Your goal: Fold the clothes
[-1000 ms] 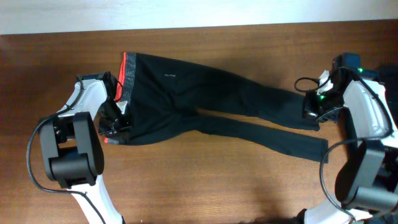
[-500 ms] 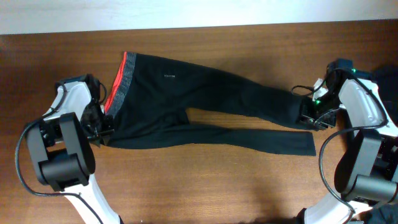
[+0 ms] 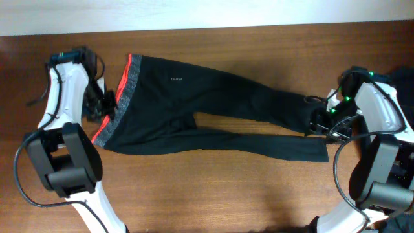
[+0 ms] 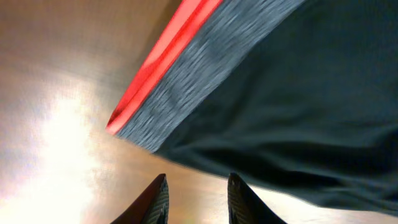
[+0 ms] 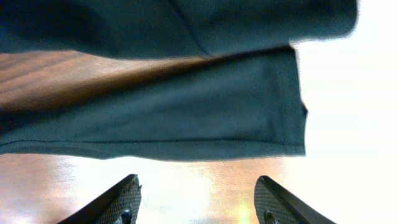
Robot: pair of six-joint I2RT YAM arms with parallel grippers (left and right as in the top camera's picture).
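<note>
The black trousers (image 3: pixel 213 110) lie spread flat across the wooden table, legs running to the right. Their grey waistband (image 3: pixel 124 90), edged in red, is at the left. My left gripper (image 3: pixel 105 107) hovers just left of the waistband. In the left wrist view the left gripper (image 4: pixel 196 190) is open over bare wood, and the waistband corner (image 4: pixel 180 99) lies just ahead of the fingertips. My right gripper (image 3: pixel 317 124) sits at the leg ends. In the right wrist view it (image 5: pixel 198 190) stands partly open and empty, the lower leg's hem (image 5: pixel 205 118) just beyond it.
A dark bundle (image 3: pixel 396 72) lies at the right edge behind the right arm. A pale strip (image 3: pixel 194 13) borders the back of the table. Bare wood (image 3: pixel 213 194) stretches in front of the trousers.
Both grippers have let go of the trousers and opened. The left arm pulled the waistband leftward, then drew back to the far left. The trouser legs now lie straighter.
</note>
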